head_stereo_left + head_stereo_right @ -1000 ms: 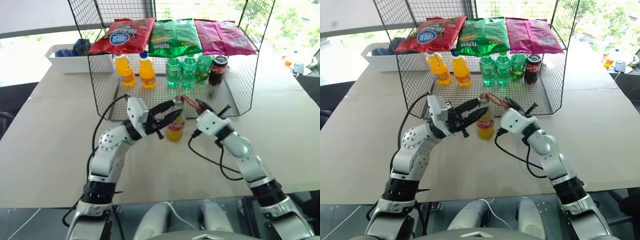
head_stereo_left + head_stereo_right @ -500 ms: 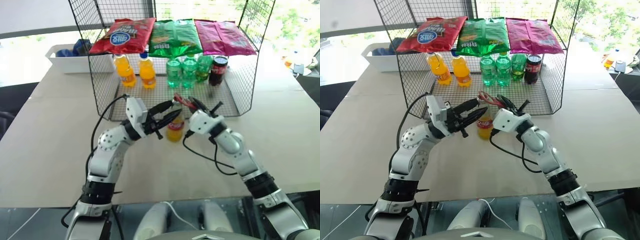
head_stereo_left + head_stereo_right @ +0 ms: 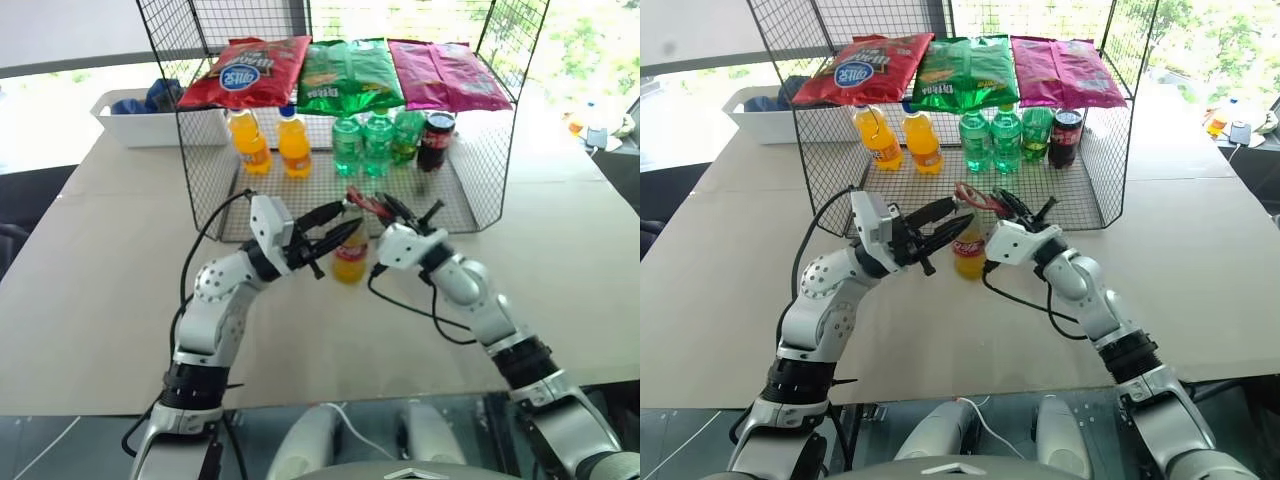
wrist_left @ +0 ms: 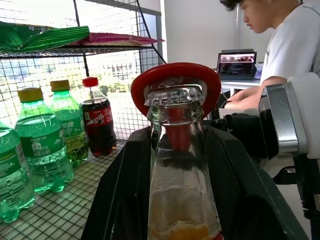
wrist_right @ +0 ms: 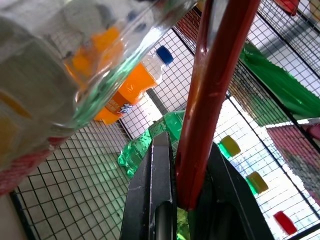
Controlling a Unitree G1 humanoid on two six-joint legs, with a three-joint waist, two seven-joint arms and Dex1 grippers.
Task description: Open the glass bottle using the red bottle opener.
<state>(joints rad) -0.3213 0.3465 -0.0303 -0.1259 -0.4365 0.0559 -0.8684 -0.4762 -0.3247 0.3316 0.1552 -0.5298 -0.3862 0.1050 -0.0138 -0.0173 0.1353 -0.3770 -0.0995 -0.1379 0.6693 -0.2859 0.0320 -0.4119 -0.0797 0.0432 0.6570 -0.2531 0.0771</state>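
Centre of the head view: left tool is gripping the neck of the glass bottle, which is standing on the desk. Right tool is clenching the red bottle opener, its loop sitting over the cap. Advice: hold the bottle rigid, hook the cap's edge, lever steadily so glass doesn't tip.
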